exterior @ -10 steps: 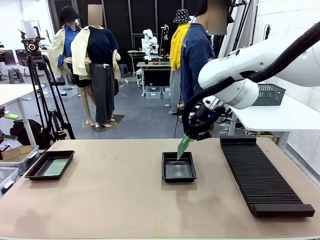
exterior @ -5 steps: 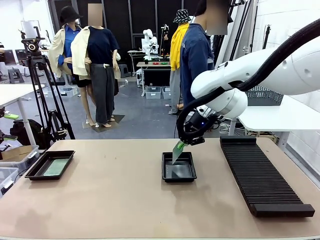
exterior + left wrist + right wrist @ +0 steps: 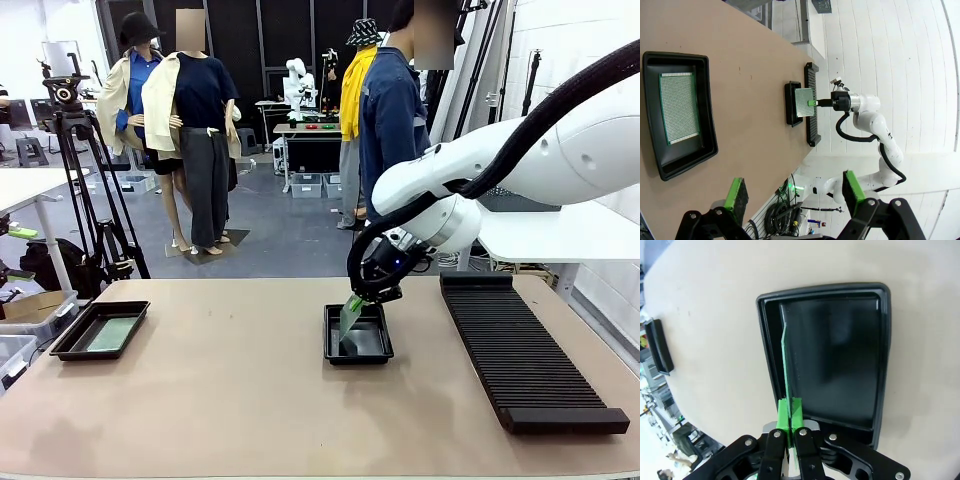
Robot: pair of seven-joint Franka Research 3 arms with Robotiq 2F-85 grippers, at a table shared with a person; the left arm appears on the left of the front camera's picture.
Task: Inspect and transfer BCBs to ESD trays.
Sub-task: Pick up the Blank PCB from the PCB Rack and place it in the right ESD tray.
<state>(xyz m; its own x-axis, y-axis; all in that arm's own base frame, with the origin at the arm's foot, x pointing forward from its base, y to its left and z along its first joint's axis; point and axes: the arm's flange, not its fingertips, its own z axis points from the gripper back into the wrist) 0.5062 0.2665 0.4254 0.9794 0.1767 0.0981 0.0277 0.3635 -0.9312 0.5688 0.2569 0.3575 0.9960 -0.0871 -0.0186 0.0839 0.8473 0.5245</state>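
Right wrist view shows the right gripper (image 3: pixel 790 412) clamped on one BCB (image 3: pixel 785 365), held on edge with its far end reaching into the ESD tray (image 3: pixel 825 290) at the middle of the table (image 3: pixel 700 315). The other BCB (image 3: pixel 679 107) lies flat in the second ESD tray (image 3: pixel 709 115) by the table's left edge. The left gripper (image 3: pixel 795 192) hangs off to the left of it, beyond the table's edge, fingers apart and holding nothing.

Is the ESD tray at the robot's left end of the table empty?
No, a green BCB lies flat on the floor of that ESD tray.
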